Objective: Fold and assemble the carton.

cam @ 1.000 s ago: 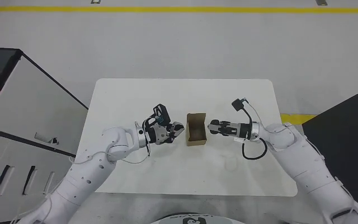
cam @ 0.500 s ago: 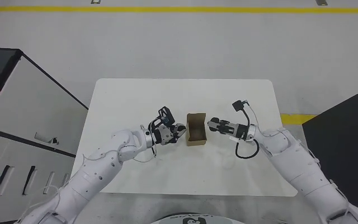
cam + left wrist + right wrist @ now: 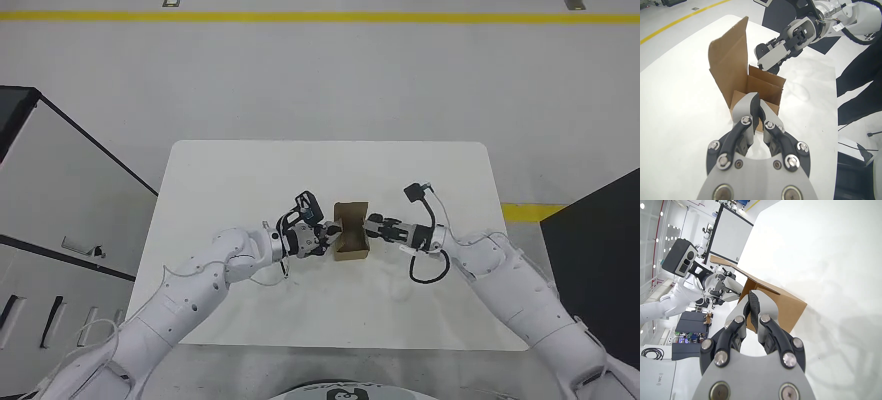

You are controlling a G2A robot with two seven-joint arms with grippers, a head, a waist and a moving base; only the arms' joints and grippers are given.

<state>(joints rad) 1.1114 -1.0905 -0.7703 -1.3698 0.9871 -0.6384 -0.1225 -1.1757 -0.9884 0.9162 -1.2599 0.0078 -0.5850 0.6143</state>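
Centrally, carton [image 3: 350,232]; white table [image 3: 230,180], grey floor [image 3: 320,80].

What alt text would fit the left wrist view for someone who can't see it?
An open brown cardboard carton stands on a white table, with one tall flap upright. The left gripper, its fingers nearly together, meets the near wall, while the right gripper touches the far wall's top edge.
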